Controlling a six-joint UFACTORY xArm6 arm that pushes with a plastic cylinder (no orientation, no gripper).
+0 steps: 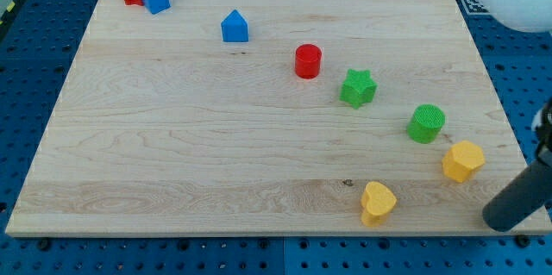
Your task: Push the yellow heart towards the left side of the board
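The yellow heart [378, 203] lies near the bottom edge of the bench [172, 137], toward its bottom-right corner, with a yellow block [463, 160] of blunt many-sided shape nearby toward the right edge. It looks like a small, stiff, light plastic piece, so it should slide easily on the smooth wood but may spin if pushed off-centre. There is no claw to spread or pinch here, only a rod; my tip [498, 221] sits just inside the bench's bottom-right corner, well apart from the heart. The best contact looks to be the middle of the heart's right-facing side, pushing straight along the bottom edge.
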